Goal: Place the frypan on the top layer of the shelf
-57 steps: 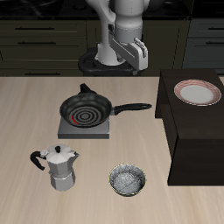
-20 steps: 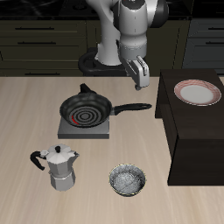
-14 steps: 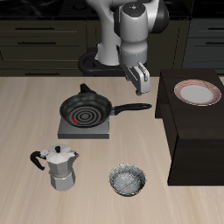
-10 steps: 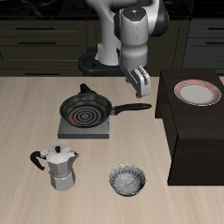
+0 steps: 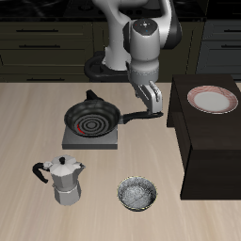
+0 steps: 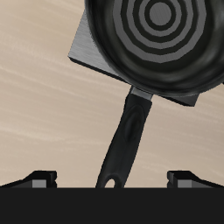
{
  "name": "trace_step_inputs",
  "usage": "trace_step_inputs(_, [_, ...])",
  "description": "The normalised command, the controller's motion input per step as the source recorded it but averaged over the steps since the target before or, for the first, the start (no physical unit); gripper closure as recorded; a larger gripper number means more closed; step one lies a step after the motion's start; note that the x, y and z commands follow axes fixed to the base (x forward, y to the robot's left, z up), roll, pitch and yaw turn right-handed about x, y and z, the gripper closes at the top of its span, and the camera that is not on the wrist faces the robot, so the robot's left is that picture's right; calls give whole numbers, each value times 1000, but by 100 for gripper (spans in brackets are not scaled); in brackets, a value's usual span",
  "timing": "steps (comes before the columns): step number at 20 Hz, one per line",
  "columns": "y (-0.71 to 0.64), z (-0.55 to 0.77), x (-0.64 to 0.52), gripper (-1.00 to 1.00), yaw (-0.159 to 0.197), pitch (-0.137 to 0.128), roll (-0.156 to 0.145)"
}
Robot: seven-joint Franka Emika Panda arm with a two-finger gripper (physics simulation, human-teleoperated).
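The exterior camera looks from the front and above, taking in the whole pale wooden worktop (image 5: pixel 38 113) from some way off. The wrist camera looks steeply down from close above. Both views share the round black frypan (image 5: pixel 91 120) (image 6: pixel 166 39) with its long straight handle.

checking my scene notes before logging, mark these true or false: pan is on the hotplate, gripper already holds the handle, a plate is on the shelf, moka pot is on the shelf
1. The frypan sits on the hotplate: true.
2. The gripper holds the pan's handle: false; it hangs open above the handle's end, fingers either side.
3. A plate lies on the shelf: true.
4. The moka pot stands on the shelf: false; it stands on the table, beside the patterned bowl.
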Motion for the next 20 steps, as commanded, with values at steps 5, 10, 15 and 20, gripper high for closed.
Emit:
trace_step_inputs(5, [-18, -308, 110, -100, 35, 29, -30])
trace_step_inputs(10, [-68, -234, 60, -100, -21, 34, 1])
trace_step_inputs(15, [-28, -95, 7, -100, -3, 9, 1])
trace_step_inputs(20, [-182, -292, 8, -100, -30, 38, -9])
